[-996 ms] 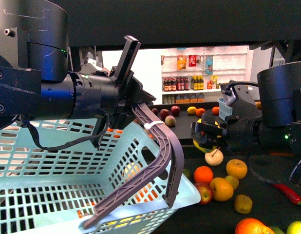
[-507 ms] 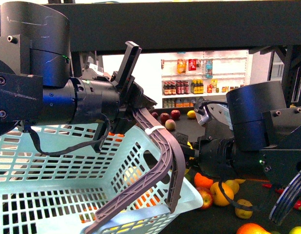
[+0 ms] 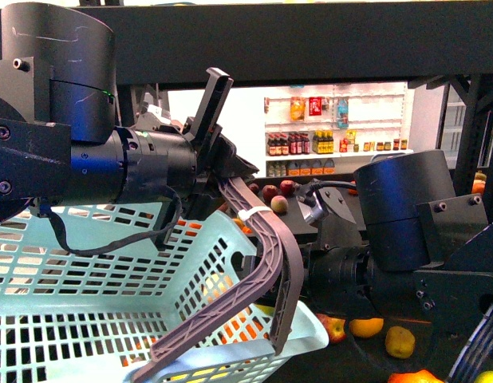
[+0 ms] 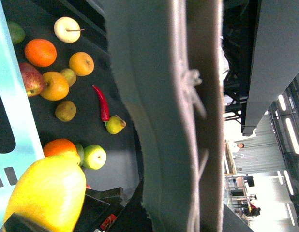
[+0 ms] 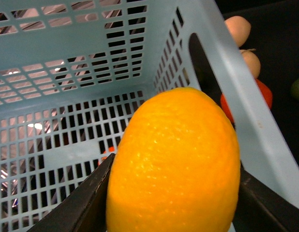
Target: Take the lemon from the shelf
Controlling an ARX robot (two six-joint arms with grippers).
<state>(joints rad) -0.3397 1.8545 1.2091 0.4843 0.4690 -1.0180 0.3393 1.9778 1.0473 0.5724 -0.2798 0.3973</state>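
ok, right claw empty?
No, the right wrist view shows the lemon clamped between the black fingers of the right claw, over the blue basket.

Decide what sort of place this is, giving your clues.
Probably a shop or a mock one: white shelves of bottles behind, loose fruit on a black shelf, and a blue shopping basket.

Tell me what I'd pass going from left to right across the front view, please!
left arm → grey basket handle → right arm. The pale blue basket spreads under the first two, so it gets no place in the order.
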